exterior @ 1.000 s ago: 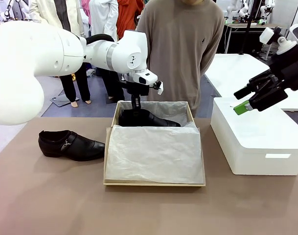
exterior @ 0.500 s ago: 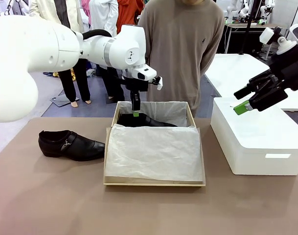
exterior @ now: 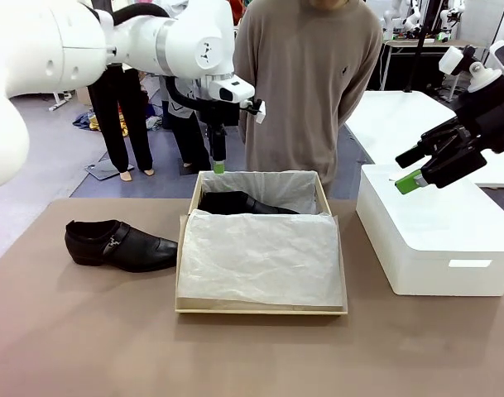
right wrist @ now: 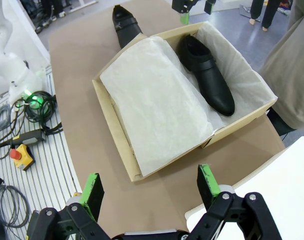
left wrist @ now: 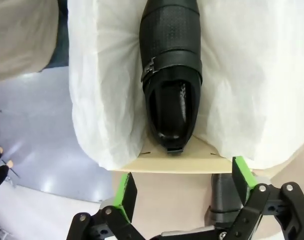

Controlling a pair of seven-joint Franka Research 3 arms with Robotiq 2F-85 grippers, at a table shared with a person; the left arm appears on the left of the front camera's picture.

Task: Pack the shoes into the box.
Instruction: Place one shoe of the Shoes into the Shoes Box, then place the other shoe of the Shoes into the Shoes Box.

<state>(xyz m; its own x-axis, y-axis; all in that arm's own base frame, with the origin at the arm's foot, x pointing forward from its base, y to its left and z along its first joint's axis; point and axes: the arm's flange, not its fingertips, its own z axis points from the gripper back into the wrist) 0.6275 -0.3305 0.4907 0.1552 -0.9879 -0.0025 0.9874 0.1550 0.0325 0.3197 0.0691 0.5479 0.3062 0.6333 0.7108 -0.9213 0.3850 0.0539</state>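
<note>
One glossy black shoe [exterior: 245, 203] lies in the back part of the brown box [exterior: 260, 310], on white tissue paper [exterior: 260, 258]. From the left wrist it shows straight below [left wrist: 171, 75], heel toward the camera. The other shoe [exterior: 119, 244] rests on the table left of the box and shows from the right wrist too [right wrist: 124, 25]. My left gripper [exterior: 219, 166] hangs open and empty above the box's back left corner; its green pads [left wrist: 126, 192] stand wide apart. My right gripper [exterior: 410, 180] is open in the air over the white block, far from the box [right wrist: 117, 130].
A large white rectangular block [exterior: 438, 240] sits on the table right of the box. A person [exterior: 309, 83] stands at the far side just behind the box. Bare table lies in front. Cables and a yellow handset [right wrist: 19, 150] lie on a white slatted platform beside the table.
My left gripper opened, let the shoe go inside the box, and rose up and a little left. The shoe stays in the box. The right arm has not moved.
</note>
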